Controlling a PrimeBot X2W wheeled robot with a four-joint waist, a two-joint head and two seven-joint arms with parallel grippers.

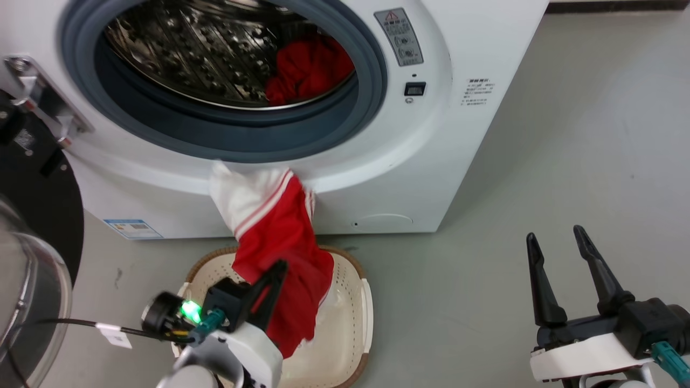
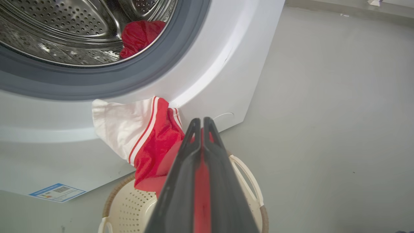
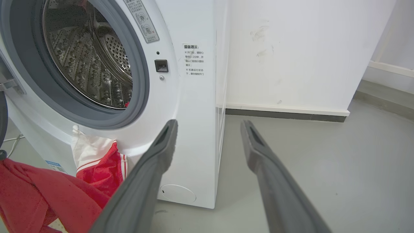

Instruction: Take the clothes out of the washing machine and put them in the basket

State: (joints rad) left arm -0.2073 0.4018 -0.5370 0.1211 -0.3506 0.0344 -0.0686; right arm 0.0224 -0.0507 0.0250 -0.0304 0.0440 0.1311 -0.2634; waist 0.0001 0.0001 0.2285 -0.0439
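Two garments are showing, a red-and-white garment (image 1: 269,226) and a plain red garment (image 1: 310,67), with one washing machine (image 1: 474,140), one basket (image 1: 353,318), a left end effector (image 2: 201,123) and a right end effector (image 1: 555,234).

Grey floor (image 1: 566,161) — washing machine (image 1: 474,54) and basket (image 1: 347,331) stand on it.

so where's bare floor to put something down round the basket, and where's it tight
Bare grey floor runs from the basket rim across to the open right jaws, and right of the washing machine. Crowded: the basket itself, with the striped garment draped over it in the shut left jaws.
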